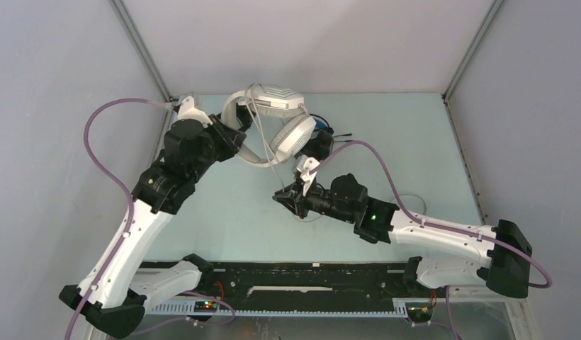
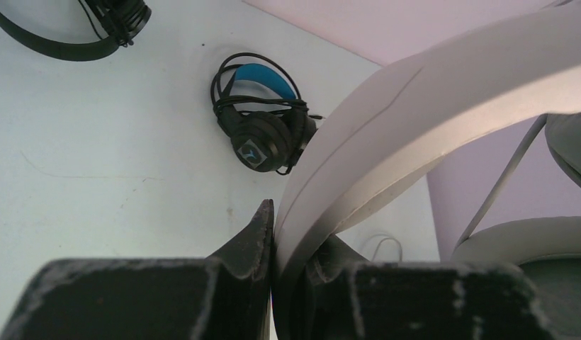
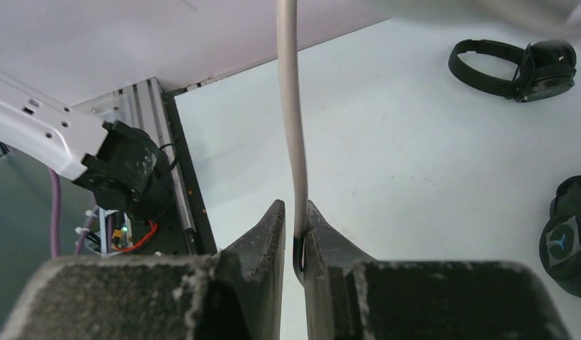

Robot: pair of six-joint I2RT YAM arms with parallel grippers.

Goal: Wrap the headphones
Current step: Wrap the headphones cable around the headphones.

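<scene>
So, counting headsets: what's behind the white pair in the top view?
The blue-band headset, on the table. A blue sliver and black cup show; the white pair covers the rest.

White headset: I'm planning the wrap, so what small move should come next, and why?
Probably the right gripper should carry the cable around the headband for one loop. The left gripper clamps that headband, and the cable runs straight up from the right gripper's pinch, not yet wound.
</scene>
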